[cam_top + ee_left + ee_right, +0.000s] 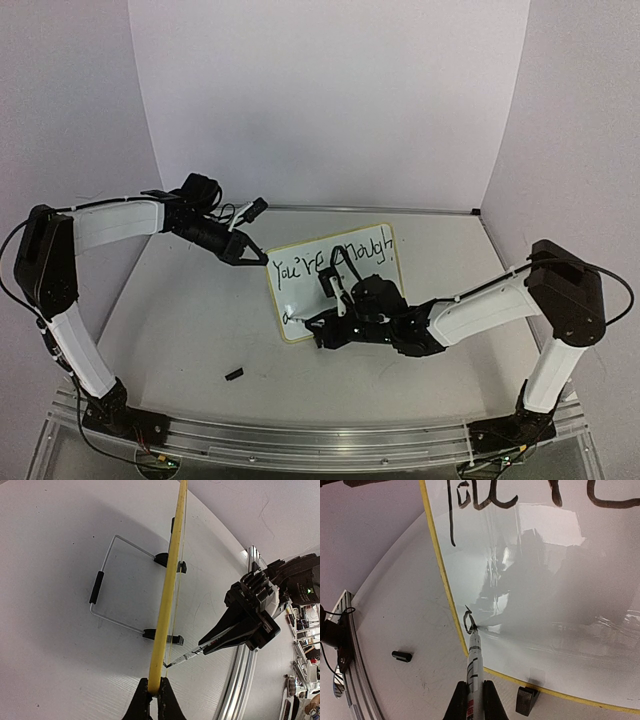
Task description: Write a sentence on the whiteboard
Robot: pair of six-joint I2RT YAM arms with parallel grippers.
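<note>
The whiteboard (335, 295) stands tilted on the table, with a pale-yellow rim and black clip feet (526, 700). The sentence's first line "You're enough" (335, 262) runs along its top. Below it, one small black loop (467, 620) sits by the lower left rim. My left gripper (258, 257) is shut on the board's upper left edge, and the left wrist view shows the rim (167, 595) edge-on between its jaws (154, 690). My right gripper (320, 325) is shut on a white marker (474, 665) whose tip touches the board (545, 580) at the loop.
The black marker cap (235, 374) lies on the table in front of the board; it also shows in the right wrist view (402, 656). A wire stand (107, 597) props the board from behind. An aluminium rail (300, 435) runs along the near table edge. White walls enclose the back and sides.
</note>
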